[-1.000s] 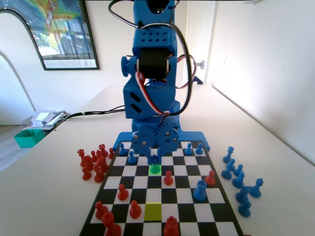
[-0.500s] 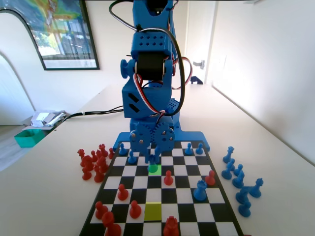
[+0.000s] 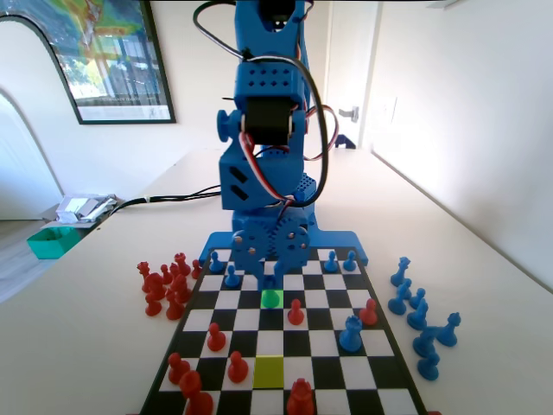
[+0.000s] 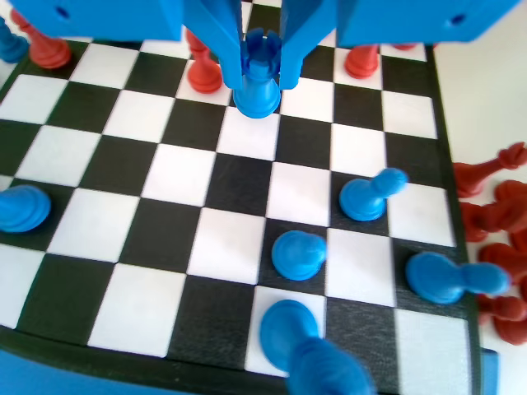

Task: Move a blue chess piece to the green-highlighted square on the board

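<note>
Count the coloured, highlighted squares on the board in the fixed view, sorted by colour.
Green square: 1
Yellow-lime square: 1
Total: 2
</note>
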Robot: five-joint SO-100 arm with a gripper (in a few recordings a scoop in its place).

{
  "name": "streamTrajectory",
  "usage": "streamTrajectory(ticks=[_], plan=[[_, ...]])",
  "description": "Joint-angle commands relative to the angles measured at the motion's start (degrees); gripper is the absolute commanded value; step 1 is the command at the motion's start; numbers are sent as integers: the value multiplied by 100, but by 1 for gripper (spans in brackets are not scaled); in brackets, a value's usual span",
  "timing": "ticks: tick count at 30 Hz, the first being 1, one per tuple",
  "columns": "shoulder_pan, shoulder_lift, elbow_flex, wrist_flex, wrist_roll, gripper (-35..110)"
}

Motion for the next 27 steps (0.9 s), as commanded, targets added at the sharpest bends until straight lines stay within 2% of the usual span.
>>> streamTrajectory(ticks=[1,27], plan=[[44,220,44,-26,-35,4],[114,123,141,-272,-97,5]])
